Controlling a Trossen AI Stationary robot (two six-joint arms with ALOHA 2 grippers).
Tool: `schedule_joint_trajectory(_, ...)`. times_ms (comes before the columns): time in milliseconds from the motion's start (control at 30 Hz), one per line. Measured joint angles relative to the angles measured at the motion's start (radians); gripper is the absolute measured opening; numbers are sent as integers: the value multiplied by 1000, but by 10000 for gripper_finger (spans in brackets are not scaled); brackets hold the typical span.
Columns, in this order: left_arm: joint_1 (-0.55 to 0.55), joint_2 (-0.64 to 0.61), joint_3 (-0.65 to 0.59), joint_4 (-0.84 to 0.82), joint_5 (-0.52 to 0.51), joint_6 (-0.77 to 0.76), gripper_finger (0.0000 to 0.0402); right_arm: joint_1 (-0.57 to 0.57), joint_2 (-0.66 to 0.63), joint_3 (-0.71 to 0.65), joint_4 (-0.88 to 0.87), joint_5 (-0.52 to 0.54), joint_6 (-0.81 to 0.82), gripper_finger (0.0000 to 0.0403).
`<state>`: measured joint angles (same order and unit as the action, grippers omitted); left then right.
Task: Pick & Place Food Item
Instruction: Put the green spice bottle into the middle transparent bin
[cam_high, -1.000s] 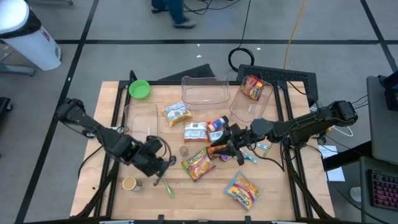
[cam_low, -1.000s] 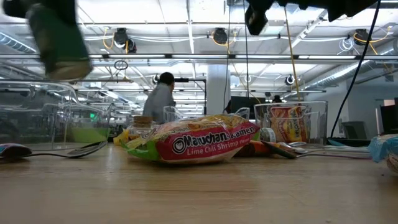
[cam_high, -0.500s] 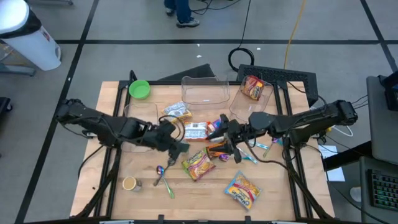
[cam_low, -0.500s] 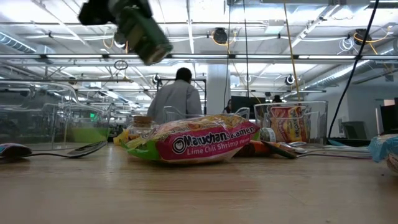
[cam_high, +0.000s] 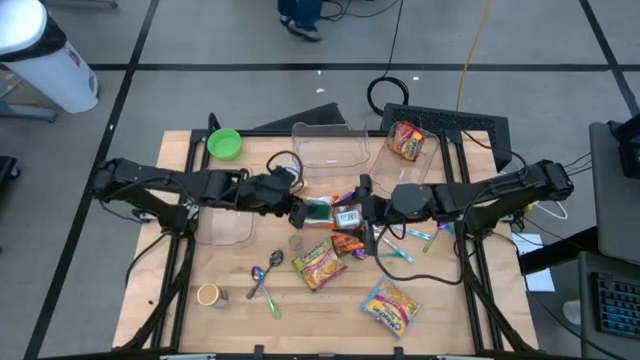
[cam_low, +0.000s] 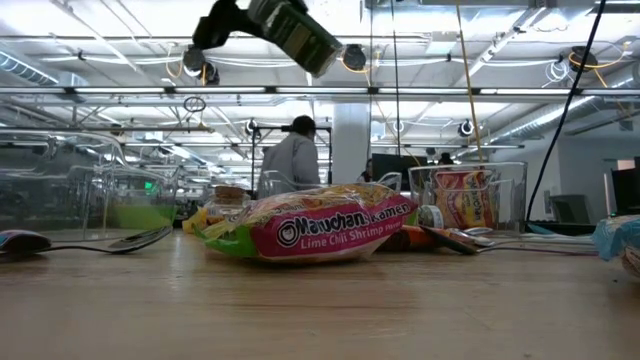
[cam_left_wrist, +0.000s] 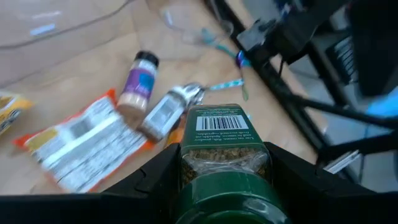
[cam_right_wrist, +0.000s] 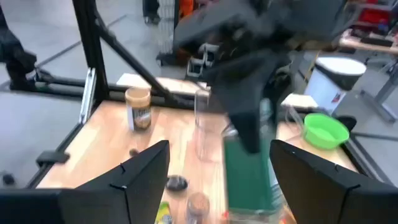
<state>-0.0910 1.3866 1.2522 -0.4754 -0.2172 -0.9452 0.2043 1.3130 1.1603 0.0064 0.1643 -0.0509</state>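
A green-lidded glass spice jar (cam_high: 318, 209) with a green label has been carried by the left tool (cam_high: 296, 208) from near the front-left corner of the light wooden desk (cam_high: 440, 300) up to its middle, where it is now held in the air above the pile of food items; the left tool is clamped on that jar. In the low view the jar (cam_low: 296, 32) is seen tilted, high above the lime-and-red ramen packet (cam_low: 310, 227). The right tool (cam_high: 362, 213) has been brought just beside the jar from the other side, and its fingers have been spread apart since the earlier frames; nothing is gripped by them.

The desk stands on a grey floor marked with dark lines. Behind it, a hall with ceiling lights is seen, and a person in a grey top (cam_low: 291, 158) has moved closer to the middle of the low view.

Three clear plastic bins can be counted on the desk, one holding a ramen packet (cam_high: 405, 141). Also counted: one green bowl (cam_high: 224, 143), two loose ramen packets, and one purple-labelled spice bottle (cam_left_wrist: 138, 83).
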Motion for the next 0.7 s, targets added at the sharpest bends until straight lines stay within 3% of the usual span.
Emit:
schedule_joint_trajectory(500,41,2,0,83,8,20,203,14,133,0,63,303,-21,263)
schedule_joint_trajectory(700,41,2,0,81,2,20,203,15,147,0,88,369,-18,263)
